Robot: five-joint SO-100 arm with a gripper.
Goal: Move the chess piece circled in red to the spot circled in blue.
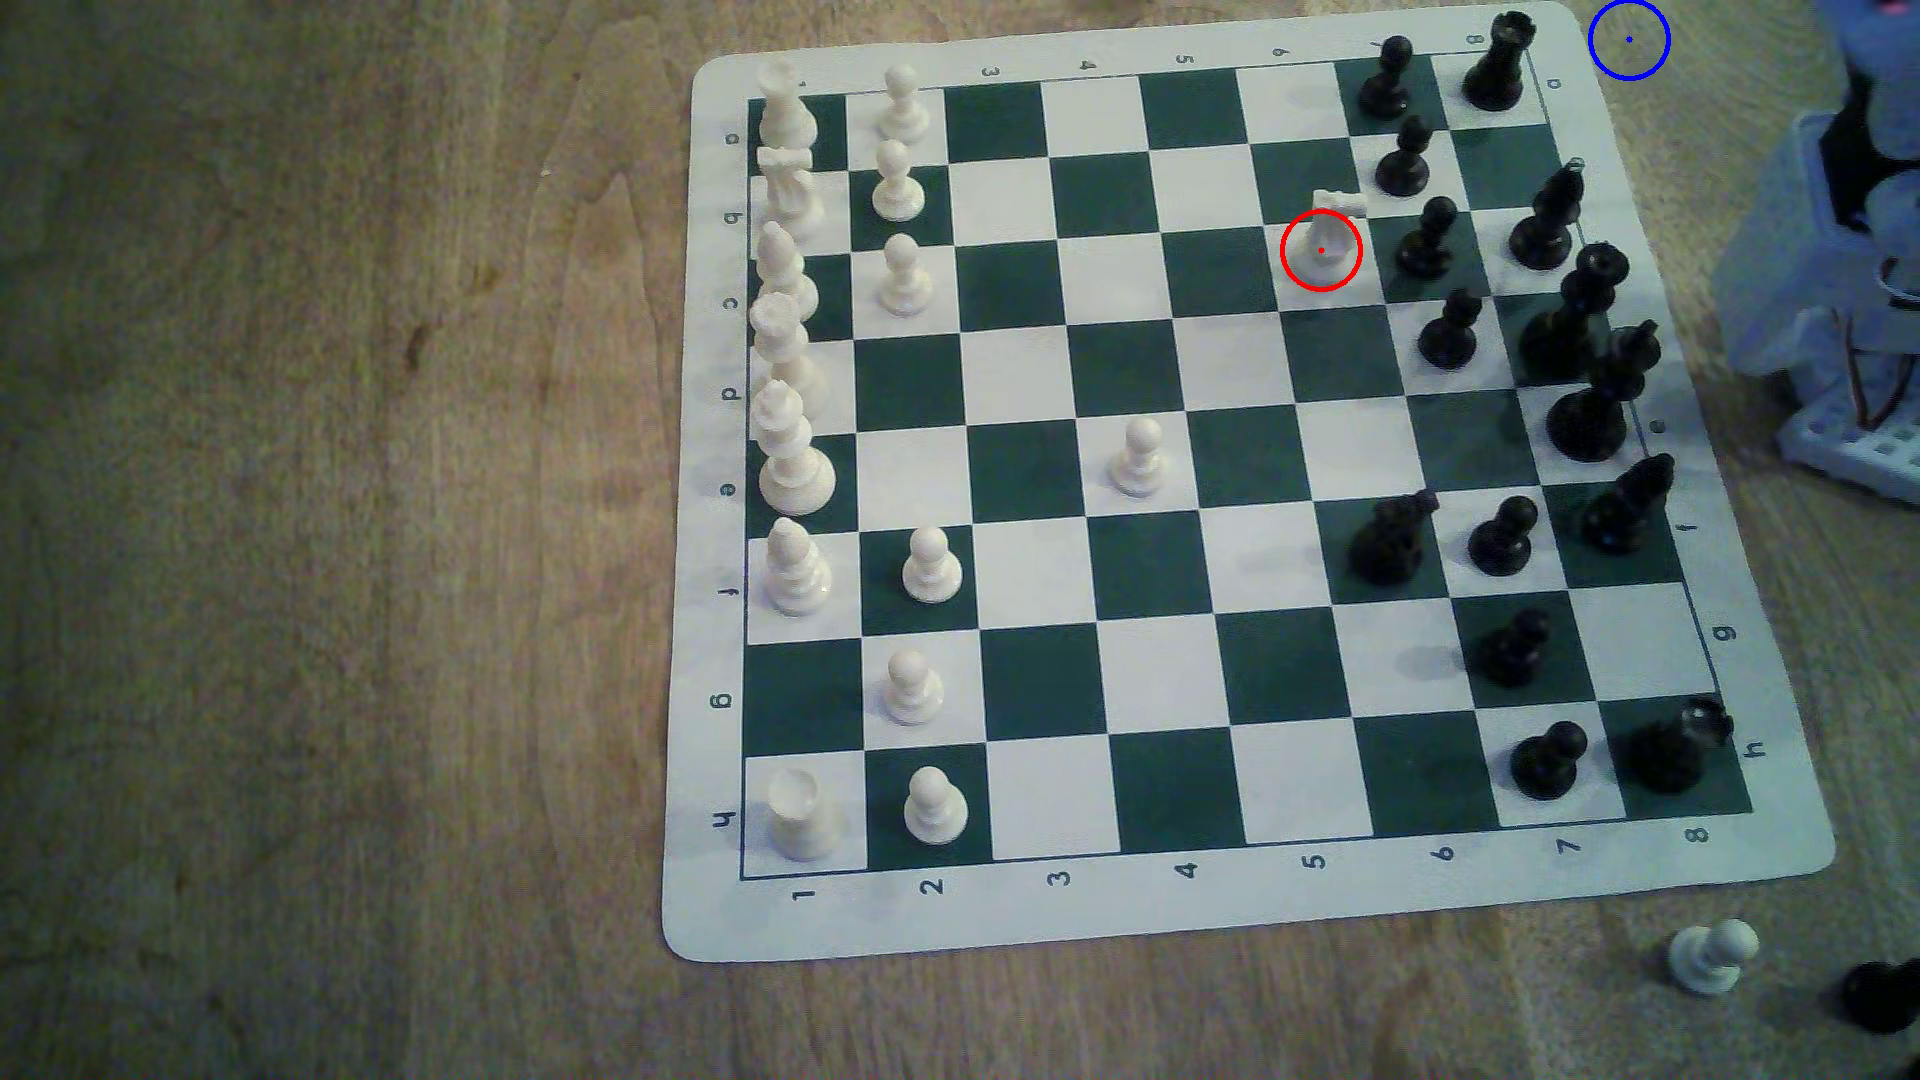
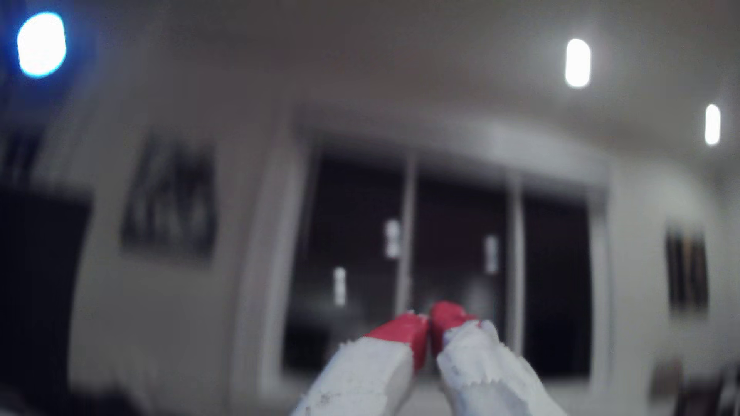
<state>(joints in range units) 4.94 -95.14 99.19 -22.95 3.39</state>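
Observation:
The white knight (image 1: 1324,241) stands upright inside a red ring on a light square near the board's far right, just left of a row of black pawns. The blue ring with its centre dot (image 1: 1628,39) lies on bare wood past the board's far right corner, beside the black rook (image 1: 1497,62). In the wrist view my gripper (image 2: 429,320) points out into the room, its two white, red-tipped fingers pressed together with nothing between them. The arm's pale base (image 1: 1839,270) sits at the exterior view's right edge.
The chess mat (image 1: 717,914) lies on a wooden table, white pieces along the exterior view's left, black pieces along its right. A black pawn (image 1: 1403,158) and another (image 1: 1428,239) crowd the knight. A white pawn (image 1: 1712,955) and a black piece (image 1: 1883,995) lie off the board at the near right.

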